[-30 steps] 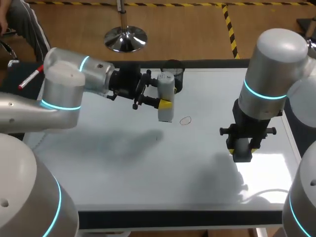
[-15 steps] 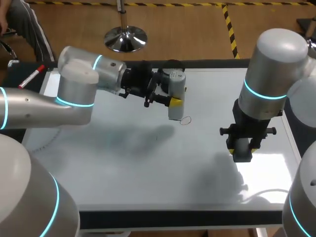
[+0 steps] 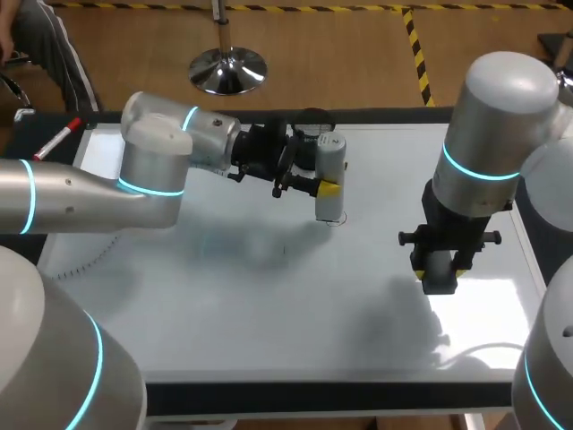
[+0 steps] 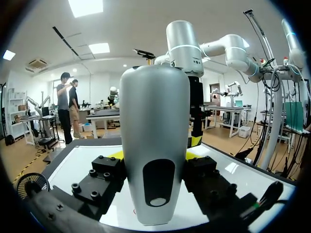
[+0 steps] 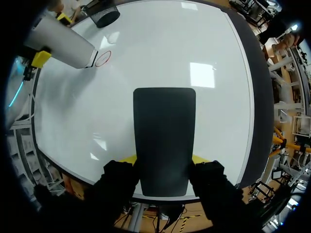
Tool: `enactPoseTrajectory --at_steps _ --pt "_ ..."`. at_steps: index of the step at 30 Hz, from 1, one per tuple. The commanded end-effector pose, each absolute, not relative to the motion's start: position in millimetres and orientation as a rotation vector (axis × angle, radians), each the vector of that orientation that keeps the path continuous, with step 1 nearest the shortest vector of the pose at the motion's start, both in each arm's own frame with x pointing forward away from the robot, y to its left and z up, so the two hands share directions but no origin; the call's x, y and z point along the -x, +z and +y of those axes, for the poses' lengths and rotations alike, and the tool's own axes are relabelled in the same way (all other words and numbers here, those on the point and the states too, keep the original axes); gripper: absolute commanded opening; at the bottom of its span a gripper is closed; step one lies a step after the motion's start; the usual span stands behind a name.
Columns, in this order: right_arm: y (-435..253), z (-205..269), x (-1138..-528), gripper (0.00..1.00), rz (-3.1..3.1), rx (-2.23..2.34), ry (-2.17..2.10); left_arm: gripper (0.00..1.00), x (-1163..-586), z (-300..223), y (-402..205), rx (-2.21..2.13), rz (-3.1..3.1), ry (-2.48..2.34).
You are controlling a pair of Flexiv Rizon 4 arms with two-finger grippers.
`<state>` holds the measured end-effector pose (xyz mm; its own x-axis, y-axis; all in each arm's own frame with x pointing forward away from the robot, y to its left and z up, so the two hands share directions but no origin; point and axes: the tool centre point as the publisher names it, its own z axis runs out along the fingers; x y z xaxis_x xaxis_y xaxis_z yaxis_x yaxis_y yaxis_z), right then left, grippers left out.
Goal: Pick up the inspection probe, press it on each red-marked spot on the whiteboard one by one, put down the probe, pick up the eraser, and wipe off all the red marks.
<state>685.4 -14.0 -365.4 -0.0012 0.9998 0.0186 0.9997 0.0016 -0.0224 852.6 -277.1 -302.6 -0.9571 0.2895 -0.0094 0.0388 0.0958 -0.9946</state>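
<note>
Nearest the robot, the whiteboard point(image 3: 269, 313) takes up most of the table. Above its near right part hangs the right gripper point(image 3: 439, 265), one of two grippers in view, pointing straight down. Its two yellow-tipped fingers are clamped on the two long sides of the one eraser point(image 5: 164, 141), a dark rectangular block. The right wrist view shows the eraser's flat face turned toward the board, and whether it touches the surface cannot be told. Farther in, about mid-board, the left arm point(image 3: 107, 193) reaches across from its side. The left gripper point(image 3: 329, 187) grips the single inspection probe point(image 4: 154, 145), a smooth silver-grey body with a dark oval window on its side. One finger presses on each flank, so the claw is closed tight around it. The probe stands roughly upright, with its lower end down at the board. That end sits at the edge of the only red mark point(image 5: 102, 58) to be seen, a small hand-drawn red ring. In the head view the probe hides most of the ring, and actual contact with the board cannot be judged. Farthest off, at the board's back edge just behind the probe, stands one black mesh cup point(image 5: 102, 14).
</note>
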Motion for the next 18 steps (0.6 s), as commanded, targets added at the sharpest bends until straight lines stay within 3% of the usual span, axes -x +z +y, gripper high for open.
enactPoseTrajectory --at_steps 1,18 --pt "-364.0 -15.7 -684.7 0.00 -2.204 2.197 -0.001 0.00 -856.8 -281.9 -309.4 0.352 -2.151 1.960" --pt "-364.0 -15.7 -684.7 0.00 -2.204 2.197 -0.001 0.00 -859.4 -288.3 -318.3 0.352 -2.145 1.969"
